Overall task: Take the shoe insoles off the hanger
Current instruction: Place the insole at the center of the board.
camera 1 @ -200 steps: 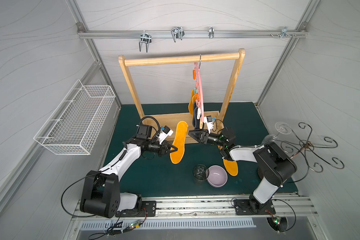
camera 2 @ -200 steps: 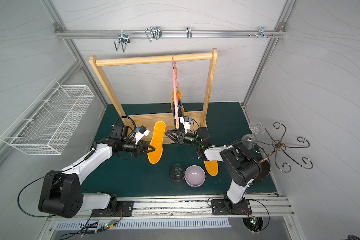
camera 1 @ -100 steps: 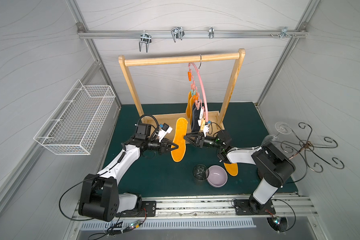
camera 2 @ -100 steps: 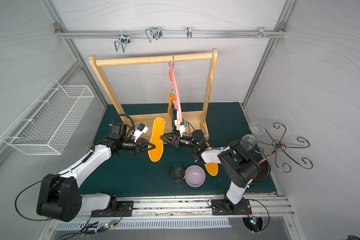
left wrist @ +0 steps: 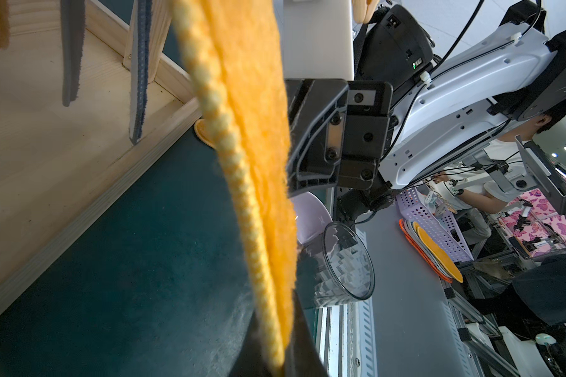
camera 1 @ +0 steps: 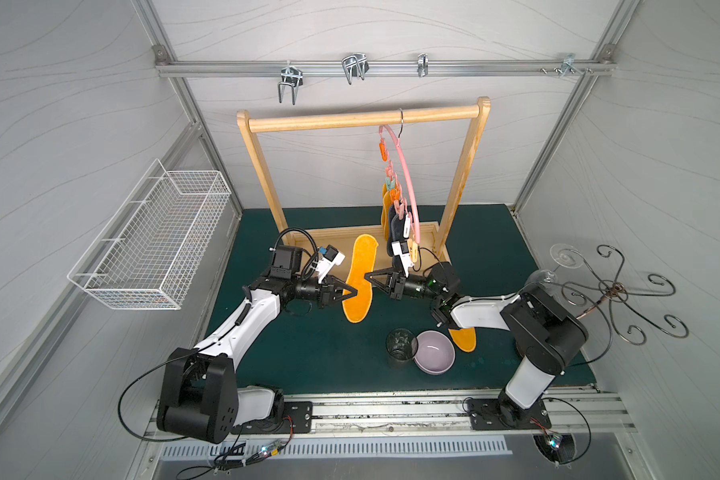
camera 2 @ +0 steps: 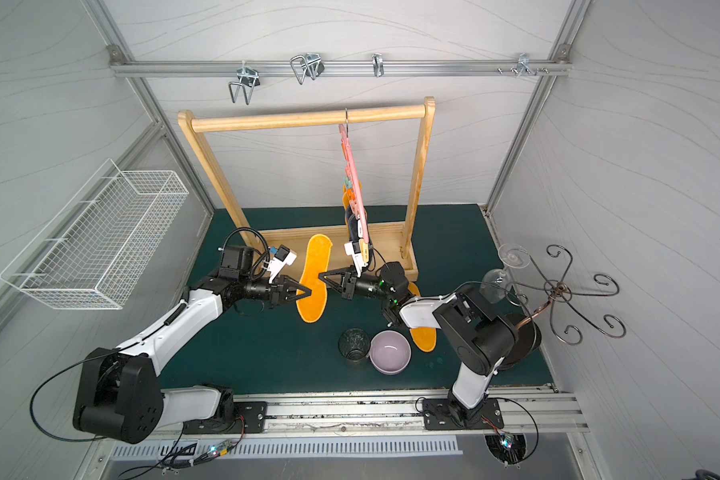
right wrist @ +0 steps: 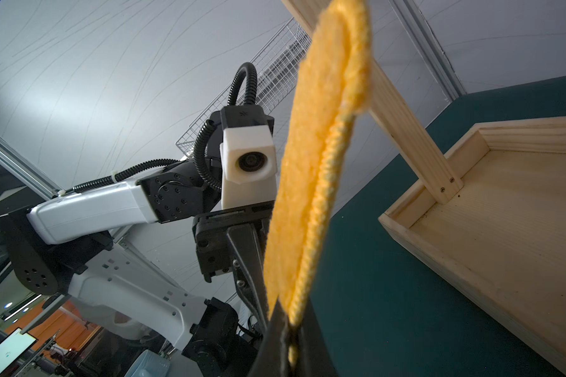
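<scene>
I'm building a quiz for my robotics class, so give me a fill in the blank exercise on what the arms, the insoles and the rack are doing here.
1. The left gripper and the right gripper are both shut on one held insole, whose colour is ____.
2. The pink hanger hangs from a rack made of ____.
3. A second insole lies on the mat, partly under the ____ arm.
Missing words: orange; wood; right.
</scene>
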Action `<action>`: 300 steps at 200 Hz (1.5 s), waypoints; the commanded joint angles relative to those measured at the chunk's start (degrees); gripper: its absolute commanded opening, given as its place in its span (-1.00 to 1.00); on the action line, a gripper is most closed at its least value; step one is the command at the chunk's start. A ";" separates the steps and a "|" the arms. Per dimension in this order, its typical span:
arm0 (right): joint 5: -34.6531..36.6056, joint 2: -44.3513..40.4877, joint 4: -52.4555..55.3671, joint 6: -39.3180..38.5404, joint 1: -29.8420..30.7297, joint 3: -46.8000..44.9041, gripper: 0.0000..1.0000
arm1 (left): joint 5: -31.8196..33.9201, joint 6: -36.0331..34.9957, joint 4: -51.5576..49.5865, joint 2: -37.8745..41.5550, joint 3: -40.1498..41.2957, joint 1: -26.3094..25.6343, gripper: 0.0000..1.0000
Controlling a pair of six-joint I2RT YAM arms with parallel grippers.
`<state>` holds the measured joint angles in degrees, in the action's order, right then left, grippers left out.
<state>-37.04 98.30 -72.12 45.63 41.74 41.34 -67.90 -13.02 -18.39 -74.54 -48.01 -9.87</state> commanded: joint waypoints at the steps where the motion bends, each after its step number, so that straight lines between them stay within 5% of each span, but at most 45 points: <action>1: -1.11 0.32 -1.45 -0.64 -1.15 -1.10 -1.00 | 0.03 -0.29 1.94 0.48 -0.53 -0.07 -0.93; 55: -4.64 -3.05 3.19 -3.85 -5.75 -3.08 -1.00 | 3.09 -3.68 -1.69 0.35 -1.11 0.37 -0.50; 82: -6.88 -7.26 13.27 -10.30 -8.37 -4.43 -1.00 | 5.09 -5.51 -2.90 0.15 -1.14 1.47 -0.47; 115: -1.68 -17.43 44.50 -30.90 -8.09 -1.75 -1.00 | 7.95 -7.45 -4.43 -0.38 -0.99 2.28 -0.40; 143: 10.67 -21.89 73.55 -50.80 -5.80 5.65 -1.00 | 10.43 -12.21 -6.19 -0.60 -0.51 3.10 0.20; 181: 13.72 -24.78 79.82 -53.05 -6.60 5.63 -1.00 | 18.55 -12.82 -6.54 -0.62 -1.05 4.54 0.57; 300: 24.80 -25.17 100.37 -53.42 -6.60 9.20 -1.00 | 29.02 -12.67 5.89 -0.30 9.25 12.51 0.62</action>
<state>-15.14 73.87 22.63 -7.53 35.27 48.86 -40.62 -24.56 -18.44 -75.11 -40.03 1.80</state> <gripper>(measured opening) 0.065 0.806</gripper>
